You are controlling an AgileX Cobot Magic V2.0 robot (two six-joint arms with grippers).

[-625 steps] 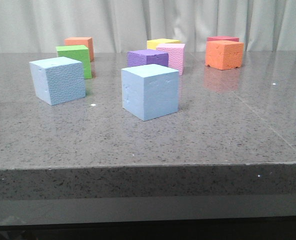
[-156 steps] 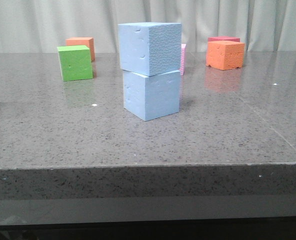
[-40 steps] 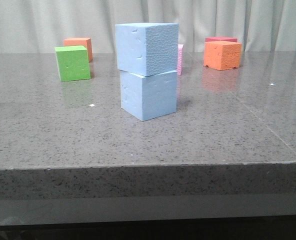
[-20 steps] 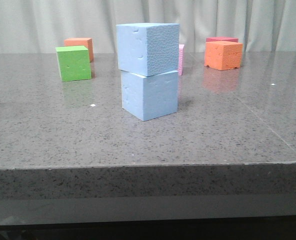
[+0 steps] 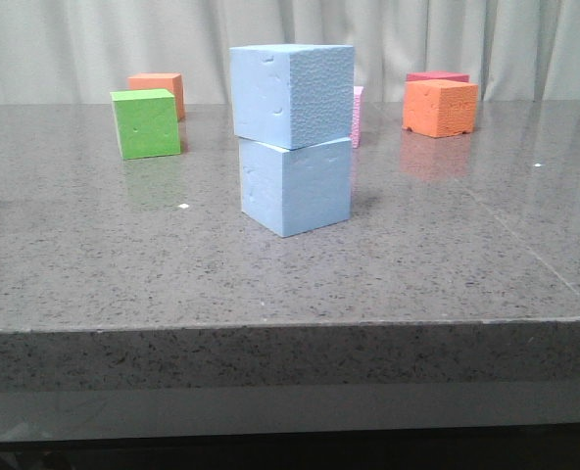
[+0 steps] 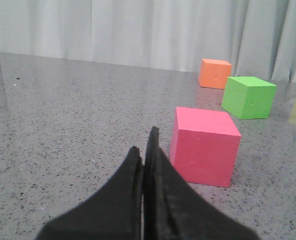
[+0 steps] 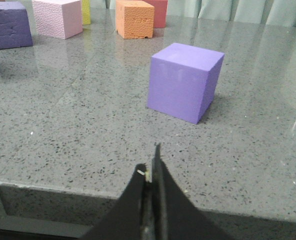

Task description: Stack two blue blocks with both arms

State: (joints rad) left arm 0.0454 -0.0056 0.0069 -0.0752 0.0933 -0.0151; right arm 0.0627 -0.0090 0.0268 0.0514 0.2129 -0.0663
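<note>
In the front view one sky-blue block (image 5: 292,93) sits on top of the other sky-blue block (image 5: 296,186), slightly turned, in the middle of the grey stone table (image 5: 270,274). Neither gripper shows in the front view. In the left wrist view my left gripper (image 6: 144,142) is shut and empty, low over the table beside a pink-red cube (image 6: 204,145). In the right wrist view my right gripper (image 7: 151,162) is shut and empty, at the table's front edge, short of a purple cube (image 7: 184,81). The blue blocks show in neither wrist view.
Front view: a green cube (image 5: 146,123) and an orange cube (image 5: 157,93) at back left, a pink cube (image 5: 356,115) behind the stack, an orange cube (image 5: 439,107) and a red one (image 5: 437,77) at back right. A curtain hangs behind.
Long ago the two blue blocks stood apart on the table; now one is stacked on the other. Over the last second the stack has stayed put and only the view shifted slightly.
</note>
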